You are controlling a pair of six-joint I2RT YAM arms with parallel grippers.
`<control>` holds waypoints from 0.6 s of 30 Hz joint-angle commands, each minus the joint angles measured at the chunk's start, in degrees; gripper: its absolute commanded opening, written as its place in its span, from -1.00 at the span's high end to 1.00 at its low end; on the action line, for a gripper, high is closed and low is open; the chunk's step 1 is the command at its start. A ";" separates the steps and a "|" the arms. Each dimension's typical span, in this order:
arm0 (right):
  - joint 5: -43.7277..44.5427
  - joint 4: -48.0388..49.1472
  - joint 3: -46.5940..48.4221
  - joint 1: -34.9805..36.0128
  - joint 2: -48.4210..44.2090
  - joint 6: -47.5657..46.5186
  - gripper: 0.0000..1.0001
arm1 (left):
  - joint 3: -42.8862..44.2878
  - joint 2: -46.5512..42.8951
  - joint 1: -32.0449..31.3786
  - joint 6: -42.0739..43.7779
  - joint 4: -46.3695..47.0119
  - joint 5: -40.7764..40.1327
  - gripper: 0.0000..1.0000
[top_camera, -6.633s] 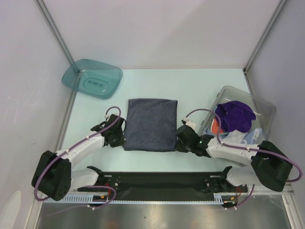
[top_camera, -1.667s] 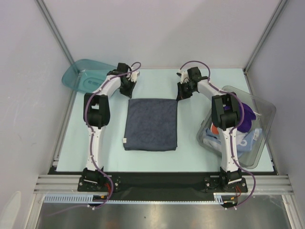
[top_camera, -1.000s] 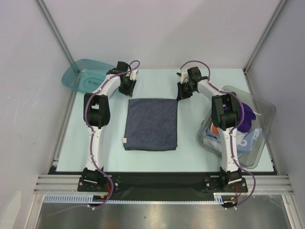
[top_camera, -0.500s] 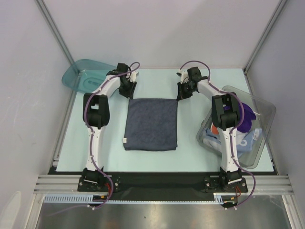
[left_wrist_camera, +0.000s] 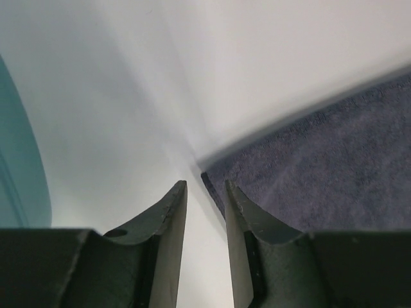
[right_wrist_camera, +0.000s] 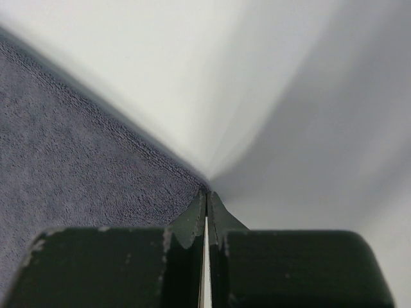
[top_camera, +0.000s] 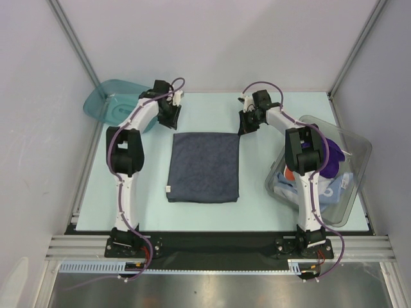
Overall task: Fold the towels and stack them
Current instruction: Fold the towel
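Note:
A dark grey-blue towel (top_camera: 204,167) lies flat and folded mid-table. My left gripper (top_camera: 171,124) is open at its far left corner. In the left wrist view that corner of the towel (left_wrist_camera: 321,173) sits just ahead of the left gripper (left_wrist_camera: 204,187), between the narrow-set tips and untouched. My right gripper (top_camera: 242,128) is at the far right corner. In the right wrist view the towel (right_wrist_camera: 77,147) ends at the right gripper (right_wrist_camera: 207,194), whose tips are pressed together on the corner's tip. A deep purple towel (top_camera: 334,157) and a light-blue one (top_camera: 334,190) lie in the bin.
A clear plastic bin (top_camera: 350,212) stands at the right, behind the right arm's upright links. A teal plastic tray (top_camera: 103,102) sits at the far left corner, close to the left wrist, and its edge (left_wrist_camera: 19,160) shows in the left wrist view. Walls enclose the table.
The left arm has swung its elbow a little to the left, and its jaws have opened slightly at the towel's corner. The right arm has moved to the towel's far right corner, and the towel has not moved.

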 commanded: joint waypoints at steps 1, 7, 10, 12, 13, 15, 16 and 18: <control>2.21 -0.33 2.28 0.15 0.18 -1.69 1.00 | -2.01 -5.04 -0.31 -0.23 -0.79 0.91 0.35; 2.30 -0.33 2.01 0.15 0.09 -1.69 1.00 | -4.91 -2.77 -0.75 -1.54 0.71 4.17 0.63; 2.56 -0.15 2.10 0.15 0.17 -1.78 1.00 | -4.92 -0.40 -1.01 -2.34 1.15 2.77 0.69; 2.65 -0.15 2.28 0.06 0.35 -1.96 1.00 | -4.74 0.58 -1.10 -2.34 1.15 0.22 0.70; 2.74 -0.07 2.45 0.15 0.44 -2.04 1.00 | -4.74 0.93 -1.10 -2.51 1.41 -0.66 0.70; 3.17 -0.33 2.80 0.06 0.79 -2.57 1.00 | -3.25 2.60 -1.10 -3.21 1.33 -2.59 0.69; 3.44 -0.50 3.24 0.06 1.14 -2.75 1.00 | -1.59 3.30 -1.10 -3.39 0.80 -2.86 0.68; 4.22 -0.33 3.68 0.15 1.41 -3.36 1.00 | -0.52 4.62 -1.10 -3.74 0.27 -4.43 0.67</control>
